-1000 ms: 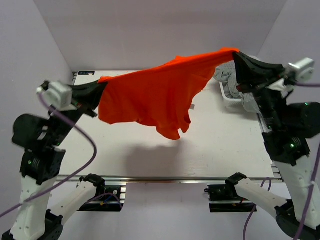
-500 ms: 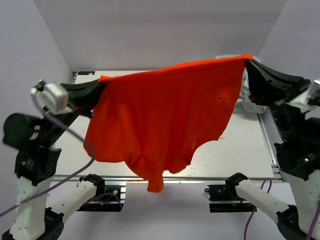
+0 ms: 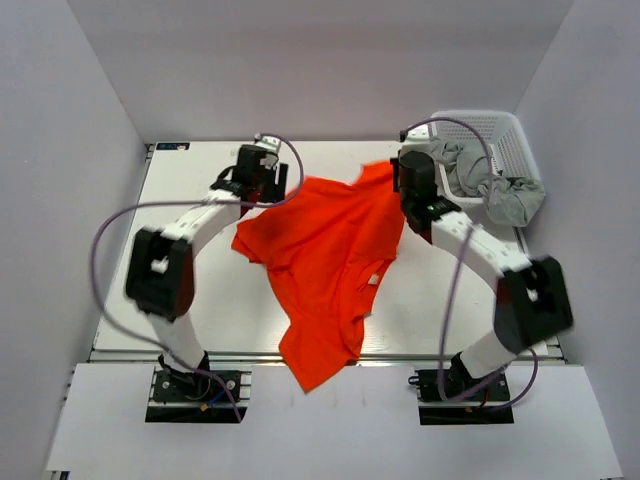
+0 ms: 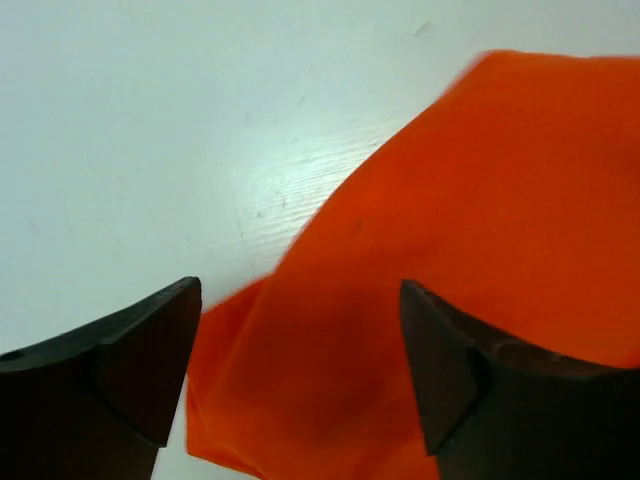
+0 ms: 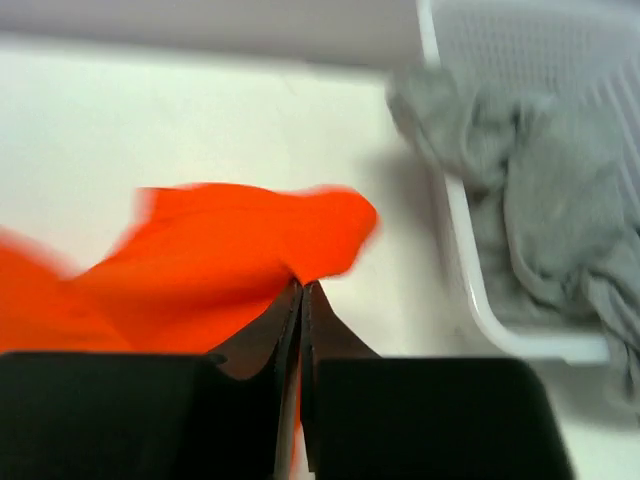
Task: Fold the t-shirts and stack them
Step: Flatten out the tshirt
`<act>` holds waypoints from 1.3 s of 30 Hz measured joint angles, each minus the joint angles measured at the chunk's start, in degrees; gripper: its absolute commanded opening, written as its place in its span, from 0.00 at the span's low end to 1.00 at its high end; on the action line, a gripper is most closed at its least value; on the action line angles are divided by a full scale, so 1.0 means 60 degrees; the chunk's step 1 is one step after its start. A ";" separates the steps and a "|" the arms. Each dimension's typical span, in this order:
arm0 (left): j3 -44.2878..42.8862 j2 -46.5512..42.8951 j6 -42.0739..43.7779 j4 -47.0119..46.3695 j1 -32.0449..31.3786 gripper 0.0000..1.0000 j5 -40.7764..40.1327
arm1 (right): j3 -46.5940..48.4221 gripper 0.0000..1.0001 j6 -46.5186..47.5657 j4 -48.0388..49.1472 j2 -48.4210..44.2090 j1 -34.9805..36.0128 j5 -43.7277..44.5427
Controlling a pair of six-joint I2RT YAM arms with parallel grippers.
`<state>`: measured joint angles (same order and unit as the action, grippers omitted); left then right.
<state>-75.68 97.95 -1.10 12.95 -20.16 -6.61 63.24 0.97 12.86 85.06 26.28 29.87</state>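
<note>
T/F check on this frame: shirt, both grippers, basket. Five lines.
1. The orange shirt hangs in the air. False: it lies on the table, its lower end over the near edge.
2. The left gripper is open above the orange shirt's edge. True.
3. The right gripper is open. False: it is shut, pinching a corner of the orange shirt.
4. Grey shirts sit in the basket, one draped over its rim. True.
5. The basket stands at the table's near left. False: it is at the far right.
</note>
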 measured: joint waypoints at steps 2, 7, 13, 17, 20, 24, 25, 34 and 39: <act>-0.0641 0.1519 -0.0215 0.0616 0.0095 1.00 -0.0361 | 0.0437 0.22 -0.0189 -0.0714 0.1213 -0.0208 0.0437; -0.0947 0.2255 -0.0390 0.1370 0.0310 1.00 -0.0554 | 0.1818 0.76 -0.0324 -0.1854 0.2601 -0.0583 0.1013; -0.0554 0.0681 -0.0426 0.1086 0.0255 1.00 -0.0168 | 0.2422 0.90 -0.0433 -0.2273 0.2481 -0.0627 0.0973; 0.0146 -0.0379 -0.0605 0.0940 0.0131 1.00 0.0783 | 0.2466 0.90 -0.0871 -0.3213 0.2357 -0.0616 0.0262; 0.1264 -0.1056 -0.0845 0.0645 0.0025 1.00 0.1858 | 0.2065 0.90 -0.1206 -0.3490 0.2000 -0.0608 -0.0608; 0.3231 -0.1698 -0.1337 0.0211 -0.0153 1.00 0.3421 | 0.0721 0.90 -0.1621 -0.3566 0.1049 -0.0601 -0.2058; 0.3588 -0.1719 -0.1446 0.0073 -0.0229 1.00 0.3748 | 0.0455 0.90 -0.1727 -0.3526 0.0911 -0.0594 -0.2448; 0.3949 -0.0550 -0.1956 -0.0561 -0.0994 1.00 0.4809 | -0.0379 0.90 -0.2506 -0.3297 0.1479 -0.0539 -0.4648; 0.3184 0.0390 -0.2095 -0.0372 -0.0856 1.00 0.4102 | -0.0535 0.90 -0.2849 -0.3275 0.2047 -0.0539 -0.5042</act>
<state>-56.58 100.29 -13.67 10.72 -25.30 18.00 60.03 -16.12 -6.79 97.34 23.05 -0.38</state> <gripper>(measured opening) 0.996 0.904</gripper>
